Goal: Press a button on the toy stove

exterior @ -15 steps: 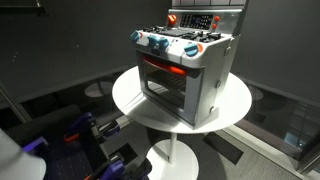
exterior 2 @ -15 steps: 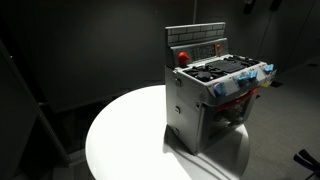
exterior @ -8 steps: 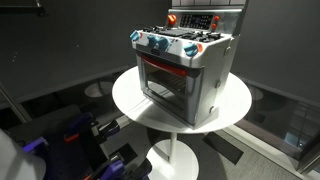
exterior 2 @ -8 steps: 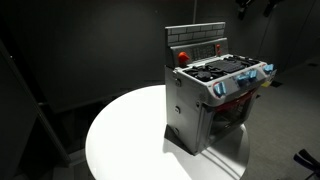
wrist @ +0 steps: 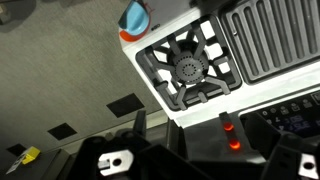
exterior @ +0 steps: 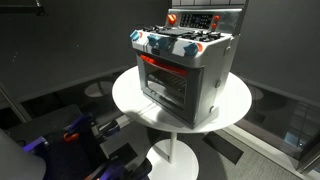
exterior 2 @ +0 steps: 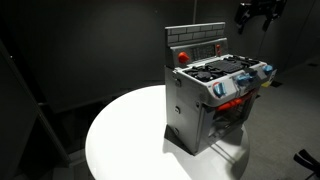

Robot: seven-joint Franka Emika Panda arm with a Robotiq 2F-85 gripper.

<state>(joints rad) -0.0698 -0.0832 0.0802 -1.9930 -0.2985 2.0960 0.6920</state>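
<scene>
The gripper [exterior 2: 257, 12] is hovering high above the toy stove [exterior 2: 210, 95], which is sitting below it on the round white table [exterior 2: 120, 130]. The jaws are standing wide apart. The red buttons [wrist: 229, 128] are lying directly beneath the gripper, nearer than the burner [wrist: 190, 68], so it is probably lining up for a downward press.

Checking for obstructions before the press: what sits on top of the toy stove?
The toy stove carries black burner grates on top and a raised back panel with a red button. The claw hangs above, not touching. Whatever lies behind the panel is hidden.
</scene>
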